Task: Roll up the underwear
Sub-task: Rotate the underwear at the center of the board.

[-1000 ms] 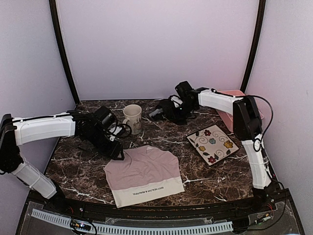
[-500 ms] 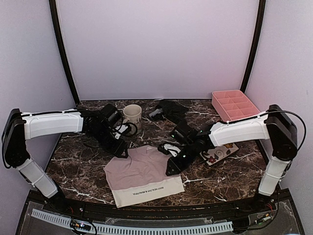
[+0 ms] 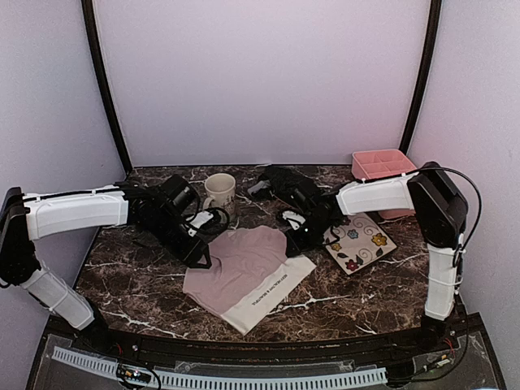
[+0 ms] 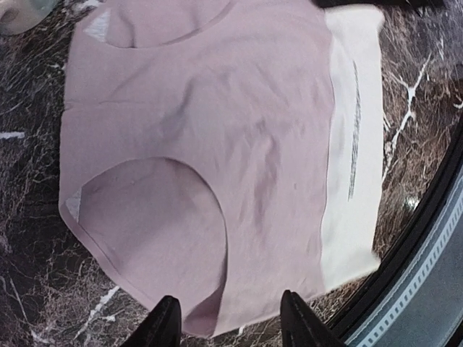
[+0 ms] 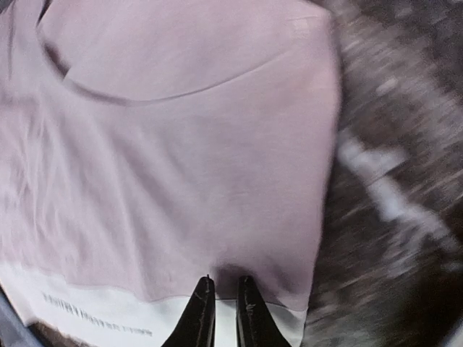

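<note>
The pale pink underwear with a white waistband lies flat and turned at an angle in the middle of the marble table. My right gripper is shut on its right edge near the waistband; in the right wrist view the fingers pinch a pucker of pink cloth. My left gripper is open at the garment's left edge, its fingers astride the leg-hole hem of the cloth. The black underwear lies crumpled at the back.
A white mug stands behind the left gripper. A flowered square plate lies right of the right gripper. A pink divided tray sits at the back right. The table's front edge is close to the waistband.
My right arm came from the black garment at the back to the pink one, shut on its right edge and pulled it back and right, turning it. The left gripper stayed at the left edge.
</note>
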